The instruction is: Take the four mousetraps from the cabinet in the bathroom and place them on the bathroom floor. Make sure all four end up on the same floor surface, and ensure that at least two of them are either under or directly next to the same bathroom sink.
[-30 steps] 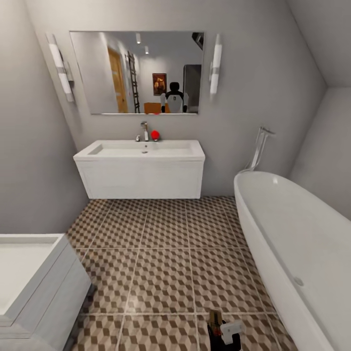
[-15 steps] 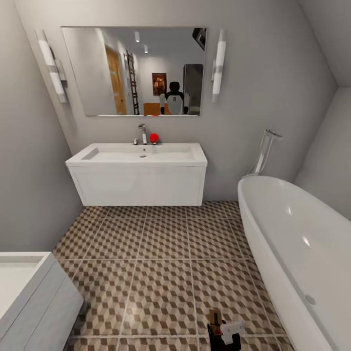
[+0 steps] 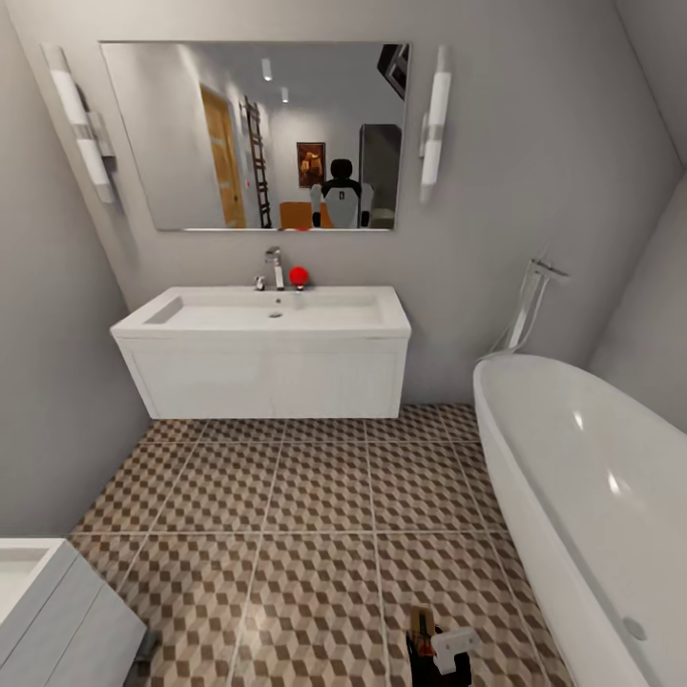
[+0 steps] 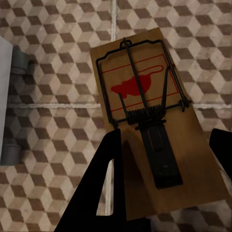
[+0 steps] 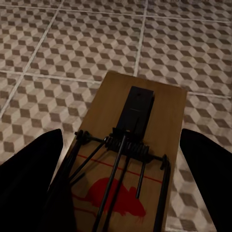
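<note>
While I face the sink (image 3: 262,329), my left gripper (image 4: 164,159) grips one mousetrap (image 4: 154,121) and my right gripper (image 5: 118,174) grips another mousetrap (image 5: 130,145), both above the patterned floor (image 3: 315,515) tiles.

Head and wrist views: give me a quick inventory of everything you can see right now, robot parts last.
bathroom sink: 1, white, wall-hung on the far wall
tap: 1, chrome, at the sink's back edge
red object: 1, red, on the sink beside the tap
mirror: 1, above the sink
wall lights: 2, white, either side of the mirror
bathtub: 1, white, along the right
white unit: 1, near left corner
bathroom floor: brown, beige and white cube-pattern tiles
mousetraps: 2, tan wood with dark wire and a red mouse print, one between each gripper's fingers
left gripper: dark fingers either side of its trap
right gripper: dark fingers either side of its trap
</note>
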